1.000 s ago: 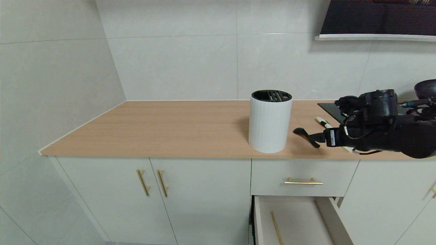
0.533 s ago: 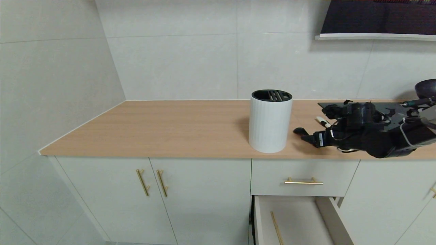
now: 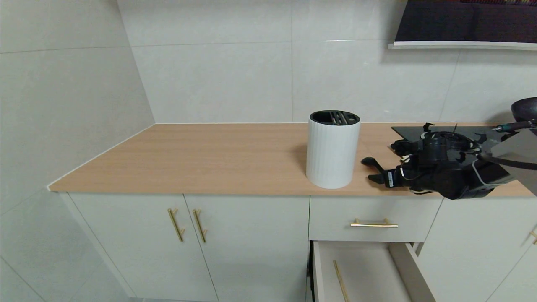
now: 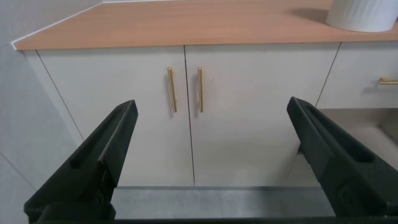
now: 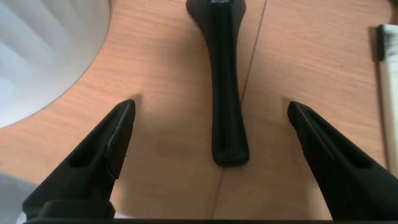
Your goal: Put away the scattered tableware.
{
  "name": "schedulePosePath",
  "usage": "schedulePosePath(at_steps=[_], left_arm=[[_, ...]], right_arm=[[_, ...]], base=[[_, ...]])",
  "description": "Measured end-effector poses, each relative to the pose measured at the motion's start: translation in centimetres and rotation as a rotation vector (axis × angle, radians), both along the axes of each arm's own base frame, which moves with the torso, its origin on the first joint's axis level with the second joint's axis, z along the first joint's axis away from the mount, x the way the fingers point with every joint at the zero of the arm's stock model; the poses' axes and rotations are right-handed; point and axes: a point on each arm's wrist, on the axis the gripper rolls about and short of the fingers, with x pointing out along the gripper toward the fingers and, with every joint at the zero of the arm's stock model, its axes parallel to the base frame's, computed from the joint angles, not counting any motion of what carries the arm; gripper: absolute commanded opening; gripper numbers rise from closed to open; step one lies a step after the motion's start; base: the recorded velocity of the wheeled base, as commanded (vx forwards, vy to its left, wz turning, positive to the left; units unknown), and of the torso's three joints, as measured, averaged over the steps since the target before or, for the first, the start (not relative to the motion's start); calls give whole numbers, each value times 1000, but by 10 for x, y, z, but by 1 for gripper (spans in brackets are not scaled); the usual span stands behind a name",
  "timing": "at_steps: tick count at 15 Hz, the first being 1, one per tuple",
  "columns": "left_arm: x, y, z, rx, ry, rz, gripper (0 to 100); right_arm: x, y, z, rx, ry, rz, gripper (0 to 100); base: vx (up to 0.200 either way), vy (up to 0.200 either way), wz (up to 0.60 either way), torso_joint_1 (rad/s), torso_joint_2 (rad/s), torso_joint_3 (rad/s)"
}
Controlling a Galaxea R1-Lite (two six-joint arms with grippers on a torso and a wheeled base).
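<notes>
Spoon (image 3: 371,162) (image 5: 225,81), black, lies flat on the wooden surface (image 3: 209,155) just beside the white ribbed holder (image 3: 332,155) (image 5: 43,50), bowl end toward the holder. The right hand (image 3: 379,174) (image 5: 211,112) sits low over the handle, spread wide, one finger on either side of the handle and neither touching it. A white-handled utensil (image 5: 387,81) lies near the spoon on the side away from the holder. The left hand (image 4: 211,109) is released, grasping nothing, facing the cabinet doors (image 4: 186,112) below the surface. Under the holder a drawer (image 3: 361,268) stands open.
</notes>
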Motion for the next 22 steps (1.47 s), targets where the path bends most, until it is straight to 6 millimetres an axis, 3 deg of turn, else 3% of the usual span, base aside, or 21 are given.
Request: schedulePosePath(at_steps=[8,12,15,22], left_arm=[[0,0,0,0,0,1,100],[0,0,0,0,0,1,100],[0,0,0,0,0,0,100],[0,0,0,0,0,0,100]], right_arm=[[8,-1,-10,-3,4,-9,0],[-3,0,11,31,0,-76,0],[-35,5,39,59,25,-85,0],[-151,13,87,83,269,-97,0]], base=[[0,0,0,0,0,0],[0,0,0,0,0,0],[0,0,0,0,0,0],[0,0,0,0,0,0]])
